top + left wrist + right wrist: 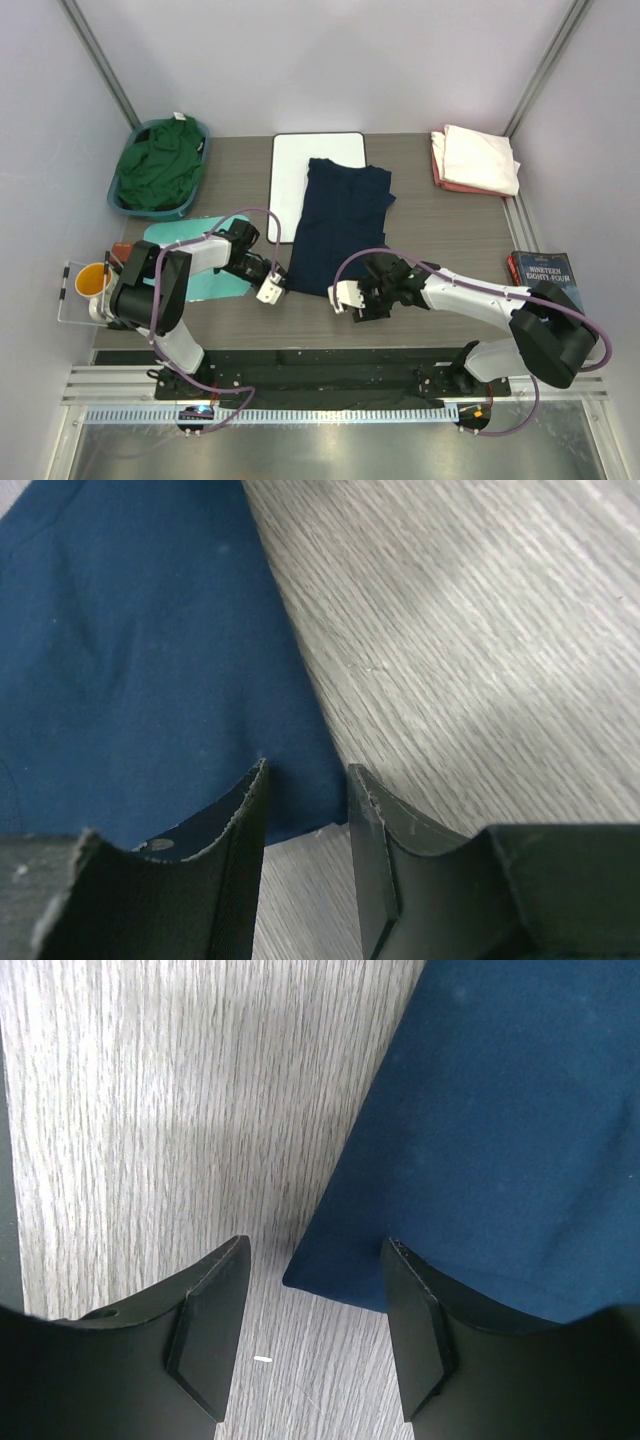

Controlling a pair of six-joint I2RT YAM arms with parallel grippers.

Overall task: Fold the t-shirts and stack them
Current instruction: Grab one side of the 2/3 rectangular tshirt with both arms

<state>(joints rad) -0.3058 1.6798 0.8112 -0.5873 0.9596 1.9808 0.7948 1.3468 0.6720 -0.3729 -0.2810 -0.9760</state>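
Note:
The dark navy t-shirt (pixel 338 225) lies flat in the middle of the table, its top on the white board (pixel 298 165). My left gripper (pixel 271 291) is open at the shirt's near left corner; in the left wrist view (pixel 305 785) the hem corner (pixel 300 800) lies between the jaws. My right gripper (pixel 346 297) is open at the near right corner; in the right wrist view (pixel 315 1265) the corner (pixel 330 1275) sits between the fingers. The dark green t-shirt (pixel 160 165) is bunched in a basket. The cream-white t-shirt (pixel 482 158) lies folded on the salmon-pink one (pixel 440 165).
A blue basket (pixel 198 135) stands at the back left. A teal mat (pixel 195 275) lies under the left arm. An orange cup (pixel 90 280) sits on a clear tray at the left edge. A book (pixel 545 270) lies at the right edge.

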